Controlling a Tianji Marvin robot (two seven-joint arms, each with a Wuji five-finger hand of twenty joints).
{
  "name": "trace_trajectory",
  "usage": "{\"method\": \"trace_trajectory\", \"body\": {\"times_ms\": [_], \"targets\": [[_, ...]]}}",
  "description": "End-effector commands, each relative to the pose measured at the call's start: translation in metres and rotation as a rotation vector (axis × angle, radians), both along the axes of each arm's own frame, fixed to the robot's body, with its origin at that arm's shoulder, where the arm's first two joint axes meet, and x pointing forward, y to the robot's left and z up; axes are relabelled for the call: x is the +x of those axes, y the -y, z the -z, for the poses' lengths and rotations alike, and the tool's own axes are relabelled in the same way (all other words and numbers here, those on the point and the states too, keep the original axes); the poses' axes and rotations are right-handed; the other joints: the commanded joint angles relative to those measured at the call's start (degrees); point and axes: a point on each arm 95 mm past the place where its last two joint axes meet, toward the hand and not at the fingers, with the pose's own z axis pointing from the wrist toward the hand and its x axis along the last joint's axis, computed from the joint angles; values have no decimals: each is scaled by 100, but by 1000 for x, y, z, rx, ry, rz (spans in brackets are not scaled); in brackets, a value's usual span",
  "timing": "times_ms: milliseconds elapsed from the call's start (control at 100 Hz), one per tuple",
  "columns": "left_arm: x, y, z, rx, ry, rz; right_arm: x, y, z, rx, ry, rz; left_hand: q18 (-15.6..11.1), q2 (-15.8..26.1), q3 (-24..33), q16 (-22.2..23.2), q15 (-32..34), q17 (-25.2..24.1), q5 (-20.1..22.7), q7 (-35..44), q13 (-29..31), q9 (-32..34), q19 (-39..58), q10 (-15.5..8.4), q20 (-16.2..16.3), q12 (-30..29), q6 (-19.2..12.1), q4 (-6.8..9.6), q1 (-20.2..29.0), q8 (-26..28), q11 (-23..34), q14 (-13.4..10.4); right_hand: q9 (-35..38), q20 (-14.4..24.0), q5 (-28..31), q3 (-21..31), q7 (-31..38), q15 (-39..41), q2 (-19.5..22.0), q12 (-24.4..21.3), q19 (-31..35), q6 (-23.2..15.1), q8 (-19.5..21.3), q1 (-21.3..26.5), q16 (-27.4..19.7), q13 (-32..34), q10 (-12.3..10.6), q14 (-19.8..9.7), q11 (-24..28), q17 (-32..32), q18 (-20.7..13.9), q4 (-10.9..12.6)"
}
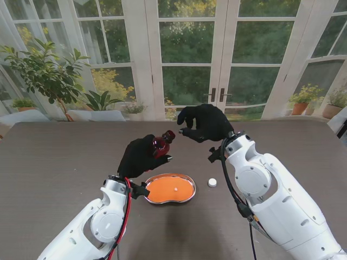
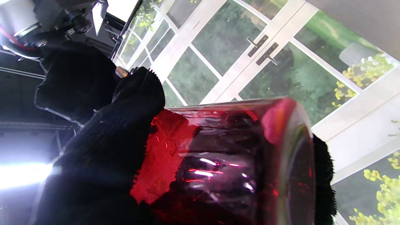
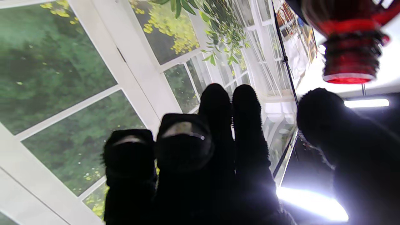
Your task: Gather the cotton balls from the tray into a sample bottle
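My left hand (image 1: 140, 156) is shut on a dark red sample bottle (image 1: 161, 144), held tilted above the table with its uncapped neck toward my right hand (image 1: 205, 122). In the left wrist view the bottle (image 2: 231, 162) fills the frame inside the black glove (image 2: 93, 162). My right hand (image 3: 203, 162) hovers just past the bottle's mouth (image 3: 348, 47); its thumb is apart from the fingers (image 3: 245, 125), with nothing visible between them. The metal tray (image 1: 191, 184) with an orange lining lies nearer to me, with one small white cotton ball (image 1: 176, 189) in it.
A small white cap (image 1: 212, 182) lies on the dark table (image 1: 65, 162) just right of the tray. Glass doors and potted plants stand beyond the table's far edge.
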Motion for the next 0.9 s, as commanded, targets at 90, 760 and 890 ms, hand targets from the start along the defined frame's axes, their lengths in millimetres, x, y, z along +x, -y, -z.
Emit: {"method": "trace_trajectory", "body": {"times_ms": [90,760,890], "targets": [[-6,-4,1,20,-12,8,3,-3,29,-76,-35,-5,-206,1797,1665,96,423,-26,773,1001,190,286,313,-201,110,112,-1099,104,1547,89,33,262,-47,36,48,16,65,95,-339,-17,85,42,220,-21,-10,119,-78,-138,128,94,-17,162],[-20,-13,11,54,-38,14,10,-28,113,-308,-46,-148,-206,1790,1670,96,430,-26,772,1006,204,293,313,-192,110,106,-1098,107,1546,90,39,253,147,-128,653,470,77,300,-1907,337,80,-474,2,356,63,128,-263,-322,571,235,-33,-392],[-21,-14,10,57,-38,12,13,-30,124,-349,-46,-173,-206,1792,1670,97,431,-26,771,1006,196,296,313,-202,110,104,-1097,107,1544,90,43,262,190,-142,714,502,121,321,-2033,384,78,-508,-83,364,72,131,-290,-368,608,259,-33,-458]]}}
